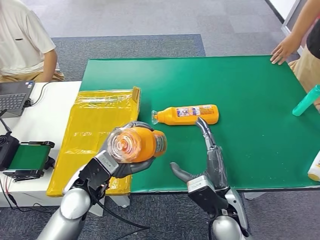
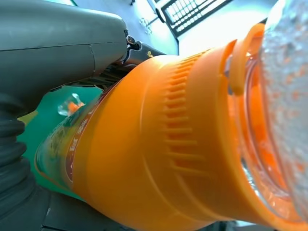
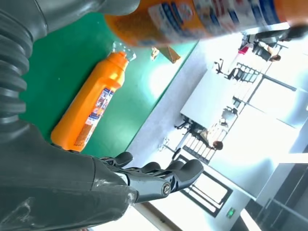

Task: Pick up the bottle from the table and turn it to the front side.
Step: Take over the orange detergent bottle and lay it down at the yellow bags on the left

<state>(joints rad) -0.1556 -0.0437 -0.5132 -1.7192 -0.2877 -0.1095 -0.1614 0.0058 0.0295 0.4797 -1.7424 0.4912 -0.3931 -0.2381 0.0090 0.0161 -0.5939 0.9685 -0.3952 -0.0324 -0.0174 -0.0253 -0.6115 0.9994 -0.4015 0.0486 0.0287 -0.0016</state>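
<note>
Two orange bottles are showing here, one lifted and one lying flat. Nearest the camera, the left hand is gripping the held bottle around its body and holding it up over the near edge of the green mat, with the clear cap end pointing back toward the robot; in the left wrist view the held bottle is looming large just beside the grey thumb of the left hand. Beside it, the right hand is hovering over the mat's near edge with nothing in it, thumb spread to one side and fingers stretched forward and apart; in the right wrist view the right hand is showing its dark fingers extended. Just beyond those fingertips, the second bottle is lying on its side on the mat, clear cap toward the yellow bag, and the same second bottle is appearing in the right wrist view. Farther left, a laptop is sitting on the white table in front of a seated person. At the far right, another person's hand is resting on the mat's far corner, near a teal bottle.
</note>
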